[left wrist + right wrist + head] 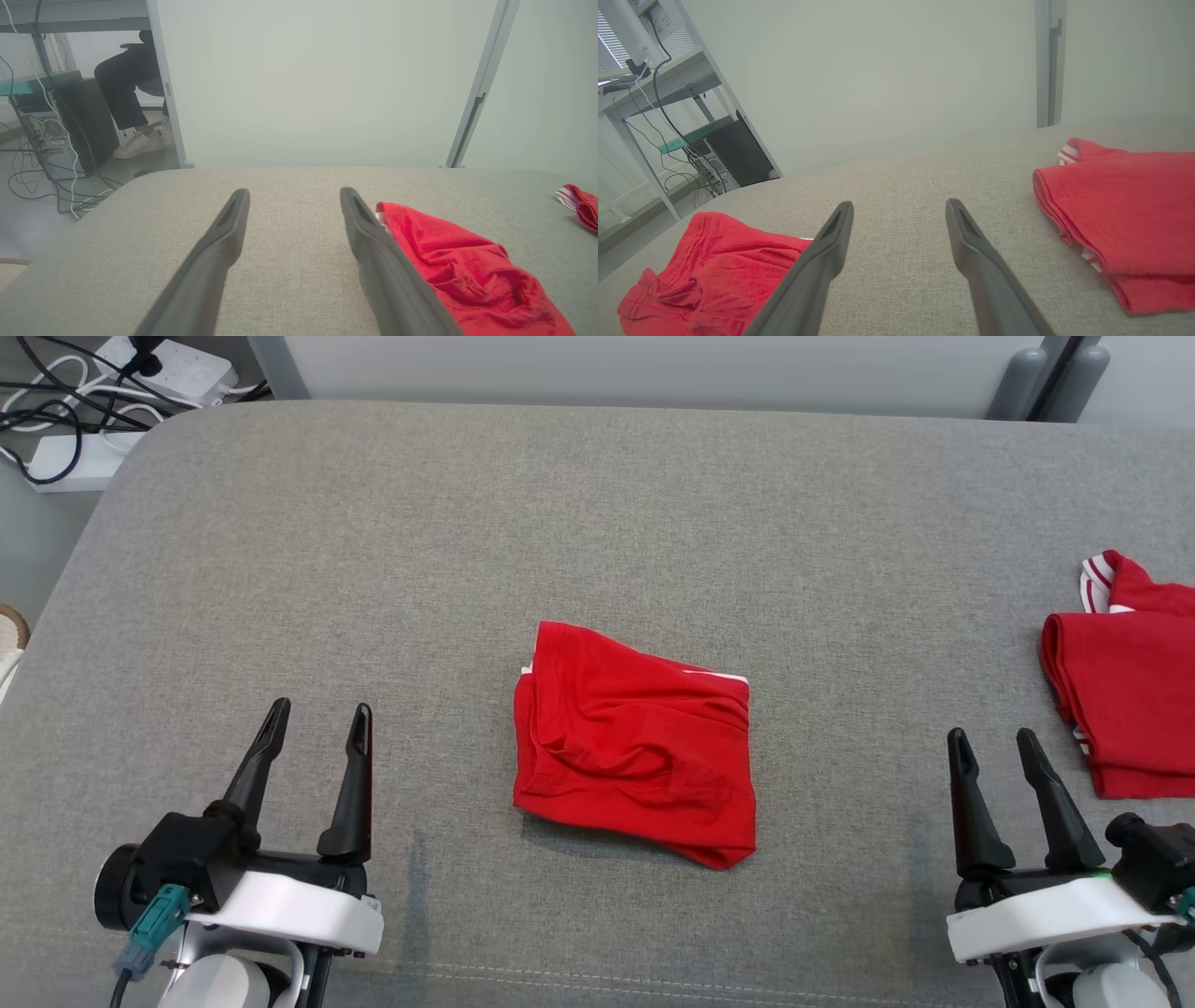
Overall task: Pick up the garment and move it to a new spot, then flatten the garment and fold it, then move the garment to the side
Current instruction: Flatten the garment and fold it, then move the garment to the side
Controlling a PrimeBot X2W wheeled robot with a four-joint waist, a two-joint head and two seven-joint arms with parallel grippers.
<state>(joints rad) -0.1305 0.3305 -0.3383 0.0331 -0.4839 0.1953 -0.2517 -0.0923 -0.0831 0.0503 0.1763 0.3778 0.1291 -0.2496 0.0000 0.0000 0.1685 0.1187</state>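
The red garment (635, 747) lies mid-frame between the left gripper (320, 709) and the right gripper (991, 737), both with fingers wide and empty, slightly nearer the left.

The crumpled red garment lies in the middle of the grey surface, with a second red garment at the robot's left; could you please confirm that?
Not quite: the second red garment lies at the robot's right, not its left, as the head view shows; the crumpled red garment is central on the grey surface.
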